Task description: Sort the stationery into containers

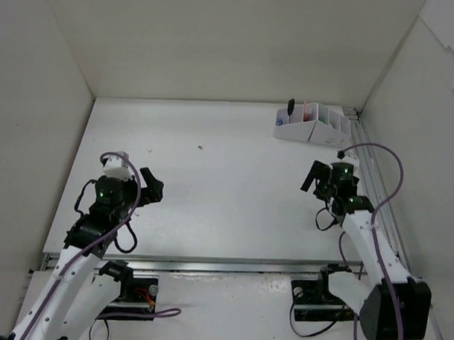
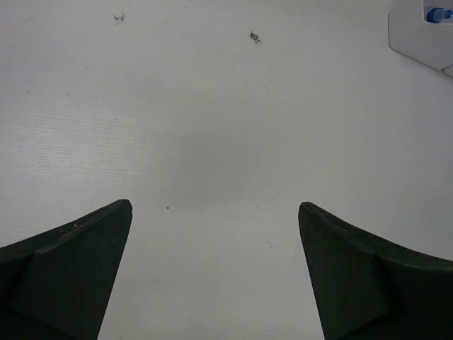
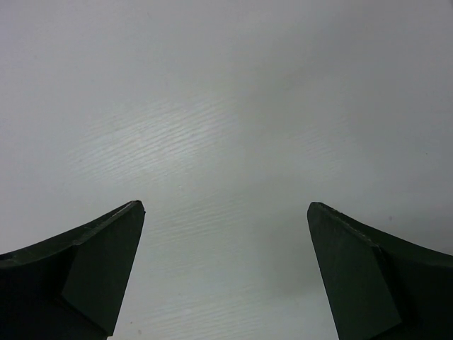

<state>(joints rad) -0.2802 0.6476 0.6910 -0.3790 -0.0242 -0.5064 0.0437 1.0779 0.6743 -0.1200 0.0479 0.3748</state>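
We're seeing left gripper, right gripper both released, empty; organiser sitting far right, nearer right gripper.

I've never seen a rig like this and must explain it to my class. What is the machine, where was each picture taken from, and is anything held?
Two robot arms are bolted to a white table. One picture looks down from above. The other two come from wrist cameras, so the dark wedges are each arm's own fingers. The left gripper and right gripper are open, holding nothing. A white desk organiser stands in the far right corner with a few items in it.
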